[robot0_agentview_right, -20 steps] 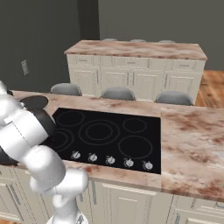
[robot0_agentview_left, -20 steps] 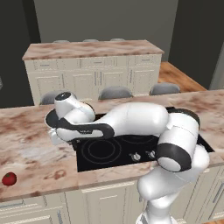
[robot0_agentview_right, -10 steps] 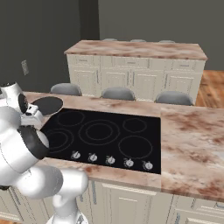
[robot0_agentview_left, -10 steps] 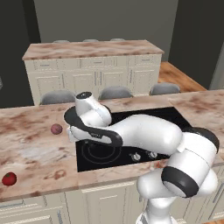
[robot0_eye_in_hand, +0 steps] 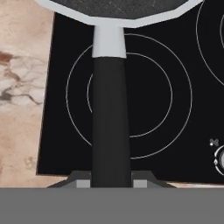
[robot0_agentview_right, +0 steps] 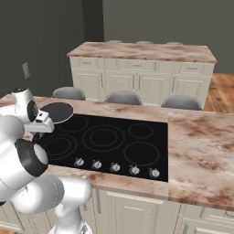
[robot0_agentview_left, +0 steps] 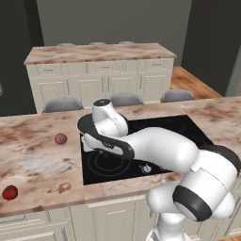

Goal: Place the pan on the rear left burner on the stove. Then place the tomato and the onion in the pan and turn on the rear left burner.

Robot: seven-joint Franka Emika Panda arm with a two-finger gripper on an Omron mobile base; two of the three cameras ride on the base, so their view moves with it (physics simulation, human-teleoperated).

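while the gripper (robot0_eye_in_hand: 111, 181) shows low on both sides of the handle in the hand view, its two fingers are clamped shut on the black handle of the pan (robot0_agentview_right: 57, 111), and the pan is held in the air, level, above the left rear part of the stove (robot0_agentview_right: 137, 146). from the right base view the pan hangs over the cooktop's back left corner, its far edge reaching out past the glass toward the marble counter (robot0_agentview_right: 196, 151); the rear left burner (robot0_agentview_right: 73, 124) shows partly beneath it as a thin ring. in the hand view the handle runs straight up the middle over a double ring, with the stove's left edge close on the left and its front edge just above the fingers. one tomato (robot0_agentview_left: 10, 192) lies near the front edge of the counter, far left, well apart from the stove. one onion (robot0_agentview_left: 60, 139) sits further back on the counter, nearer the glass but not touching it. bare marble lies between the two and the cooktop's left edge. five silver knobs (robot0_agentview_right: 115, 167) line the stove's front edge. i count five ring markings on the glass. three grey stools (robot0_agentview_right: 124, 97) stand behind the counter, and beyond them one island (robot0_agentview_right: 141, 50) with pale cabinets. right of the stove the counter is wide.
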